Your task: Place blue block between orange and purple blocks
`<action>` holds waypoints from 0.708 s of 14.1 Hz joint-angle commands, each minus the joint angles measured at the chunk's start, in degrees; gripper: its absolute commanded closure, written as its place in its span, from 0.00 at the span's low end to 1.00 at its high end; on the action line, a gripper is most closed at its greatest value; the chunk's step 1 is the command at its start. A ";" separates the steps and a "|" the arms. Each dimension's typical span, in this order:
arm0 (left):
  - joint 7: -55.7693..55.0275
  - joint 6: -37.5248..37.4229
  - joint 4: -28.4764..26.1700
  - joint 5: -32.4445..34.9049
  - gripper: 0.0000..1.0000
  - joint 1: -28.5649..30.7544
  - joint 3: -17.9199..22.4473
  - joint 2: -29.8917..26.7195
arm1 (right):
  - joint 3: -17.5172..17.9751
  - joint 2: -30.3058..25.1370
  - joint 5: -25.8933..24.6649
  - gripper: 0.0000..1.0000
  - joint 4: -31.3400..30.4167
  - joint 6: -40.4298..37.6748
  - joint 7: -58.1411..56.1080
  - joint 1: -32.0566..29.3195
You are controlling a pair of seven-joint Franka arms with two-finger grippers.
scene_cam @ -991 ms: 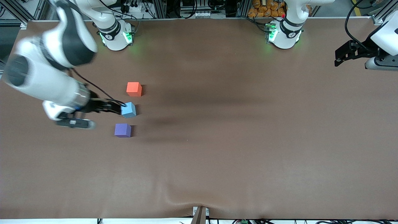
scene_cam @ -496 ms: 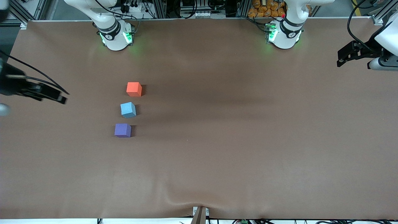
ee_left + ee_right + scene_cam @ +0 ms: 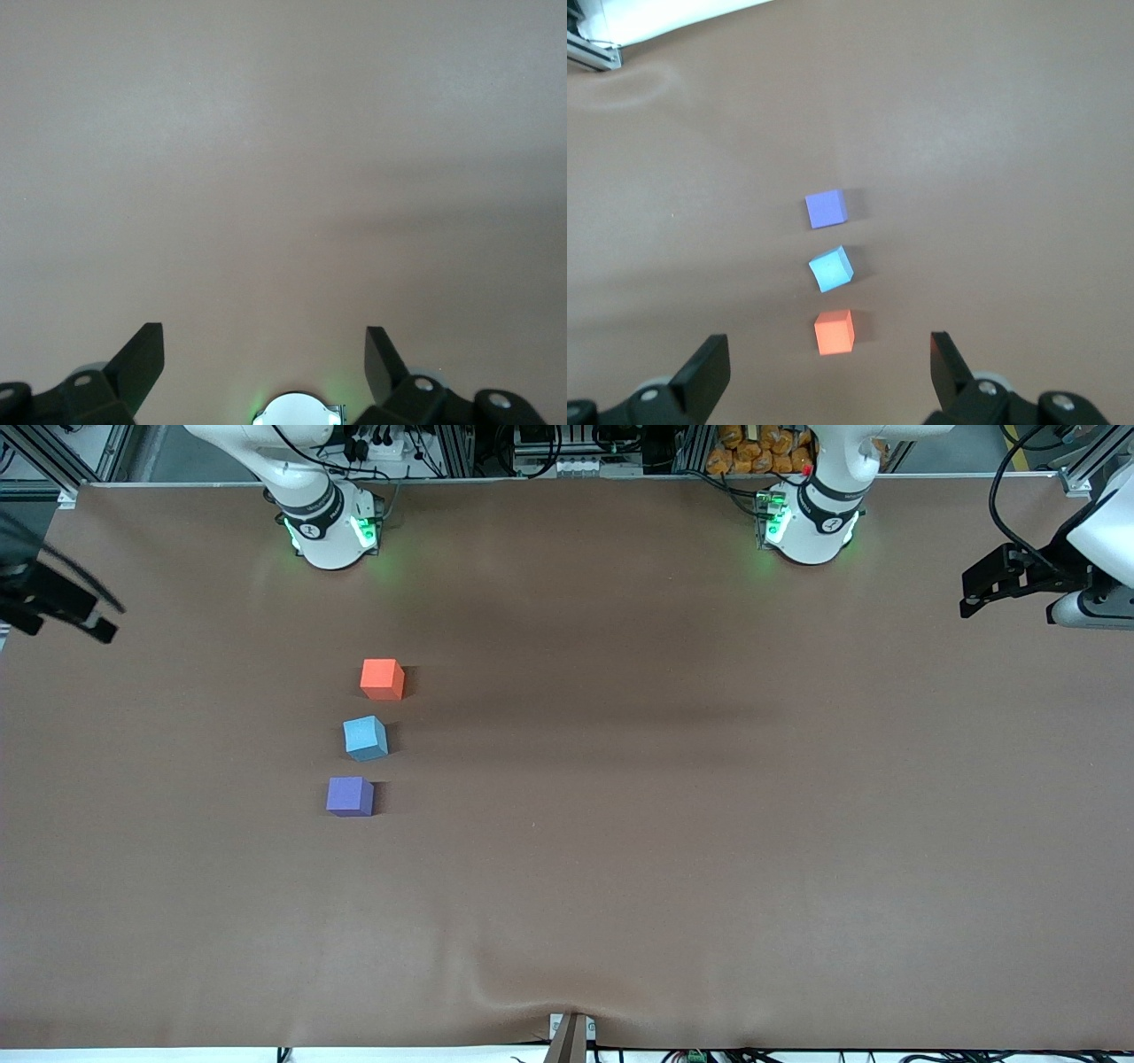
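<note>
Since a second ago the right gripper [image 3: 75, 607] has left the blue block [image 3: 365, 738] and retreated to the table's edge, jaws wide and empty. One blue block sits between one orange block [image 3: 382, 678] and one purple block [image 3: 350, 795], slightly skewed; little remains to go wrong. The left gripper [image 3: 988, 584] waits, jaws wide.

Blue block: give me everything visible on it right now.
The blue block is a small, matte, light sky-blue cube resting flat on the brown table, turned slightly askew to its neighbours. It sits between the orange block and the purple block, with gaps on both sides. Neither gripper touches it.
</note>
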 commanded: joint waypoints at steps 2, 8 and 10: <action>0.96 -0.06 1.13 1.03 0.00 0.88 0.15 1.04 | -0.72 -5.93 -3.08 0.00 -9.45 4.38 -0.98 3.04; 1.14 0.99 0.95 1.12 0.00 4.75 0.42 1.13 | -5.11 -3.21 -5.01 0.00 -3.57 0.95 -7.48 5.86; 0.96 0.91 0.87 1.12 0.00 4.75 0.42 1.22 | -5.02 -2.76 -4.93 0.00 -3.12 0.69 -7.66 5.42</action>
